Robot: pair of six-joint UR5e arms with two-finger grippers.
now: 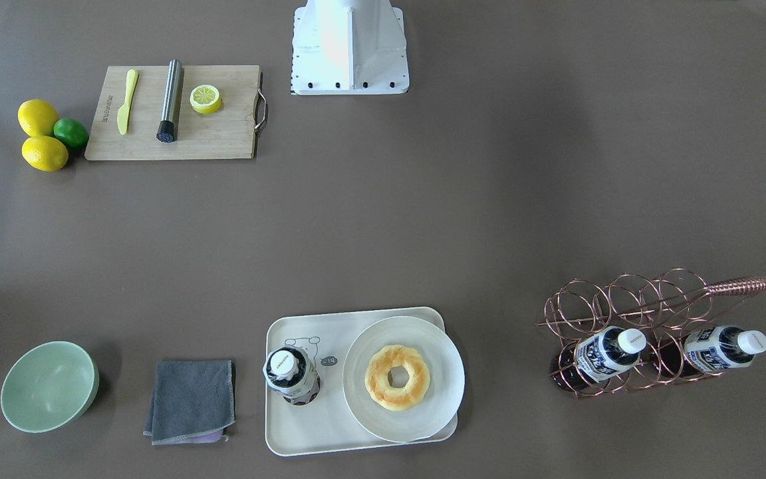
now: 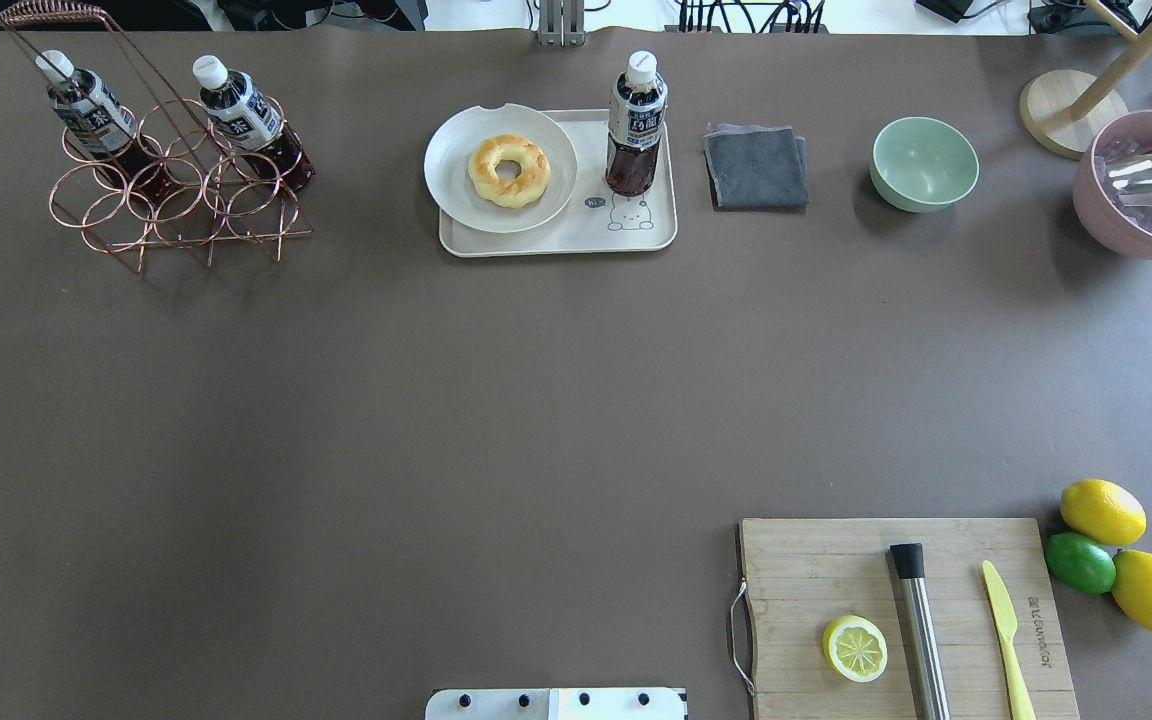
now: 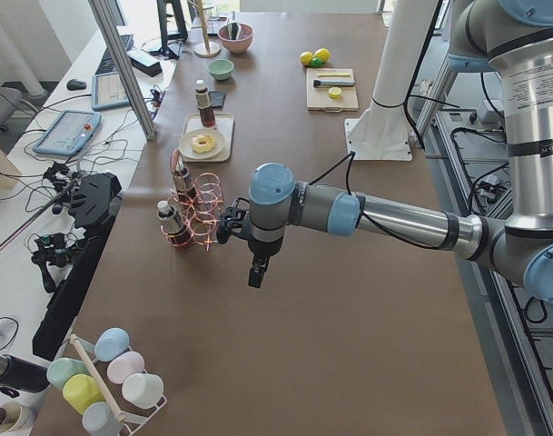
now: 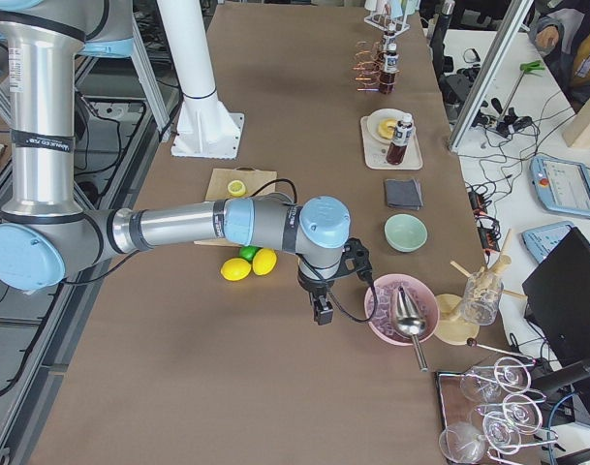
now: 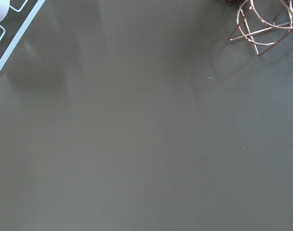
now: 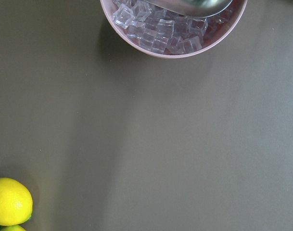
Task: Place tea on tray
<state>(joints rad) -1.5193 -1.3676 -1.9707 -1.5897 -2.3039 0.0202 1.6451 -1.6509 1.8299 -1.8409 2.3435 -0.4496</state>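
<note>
One tea bottle (image 2: 636,125) stands upright on the cream tray (image 2: 556,243), at its right end above the bear drawing; in the front-facing view the bottle (image 1: 292,374) is at the left end of the tray (image 1: 303,432). Two more tea bottles (image 2: 86,105) (image 2: 246,115) lean in the copper wire rack (image 2: 176,210) at the far left. My left gripper (image 3: 256,272) hangs over bare table near the rack. My right gripper (image 4: 322,312) hangs beside the pink ice bowl (image 4: 401,310). Each shows only in a side view, so I cannot tell whether it is open or shut.
A white plate (image 2: 456,175) with a doughnut (image 2: 508,170) fills the tray's left part. A grey cloth (image 2: 756,167) and a green bowl (image 2: 924,163) lie right of the tray. A cutting board (image 2: 836,560) with a lemon half, a muddler and a knife, and lemons (image 2: 1102,511), sit near right.
</note>
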